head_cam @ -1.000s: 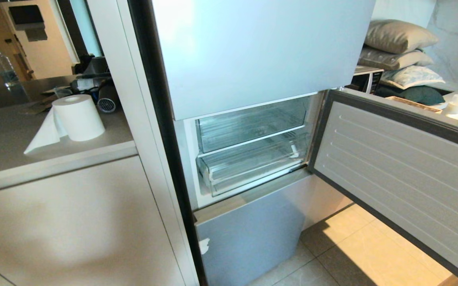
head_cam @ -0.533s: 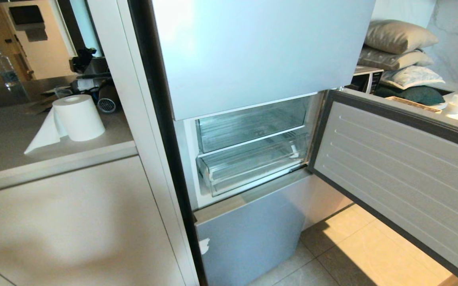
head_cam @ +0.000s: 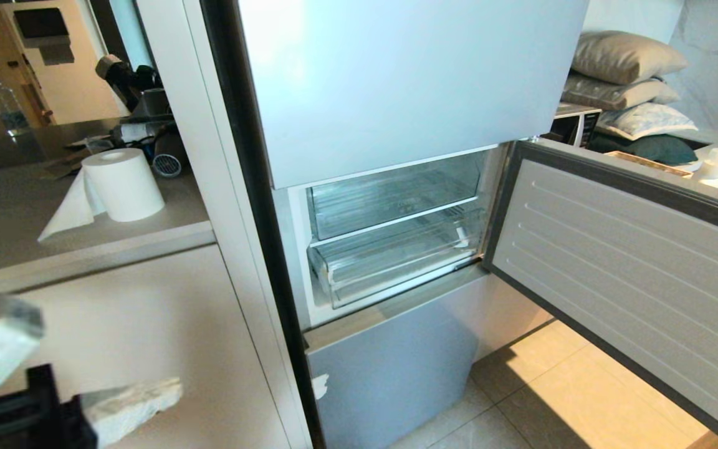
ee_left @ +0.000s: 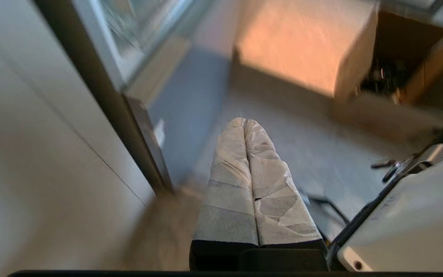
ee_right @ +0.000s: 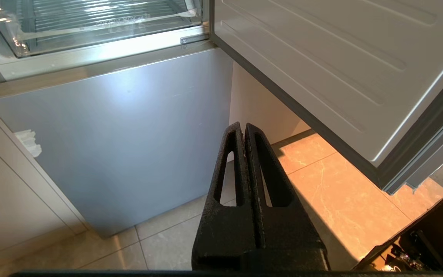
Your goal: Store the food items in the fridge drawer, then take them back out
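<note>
The fridge drawer (head_cam: 396, 259) is the lower of two clear bins behind the open middle door; it looks empty and sits pushed in. Its ribbed floor and clear front lip also show in the right wrist view (ee_right: 17, 42). The food items are out of view in every frame. My left gripper (head_cam: 175, 390), its fingers wrapped in white tape, is at the bottom left in front of the cabinet, shut and empty (ee_left: 243, 122). My right gripper (ee_right: 243, 126) is shut on nothing, low before the fridge's lower front, outside the head view.
The open fridge door (head_cam: 633, 262) swings out to the right over the tiled floor (head_cam: 558, 386). A counter (head_cam: 85, 249) on the left carries a paper roll (head_cam: 123, 184) and a bottle (head_cam: 7, 106). The opaque lower front (head_cam: 390, 368) is closed. A cardboard box (ee_left: 306, 42) stands on the floor.
My left arm has come up into the head view at the bottom left; it was out of sight before. A dark object behind the counter has shifted upward. The fridge is unchanged.
</note>
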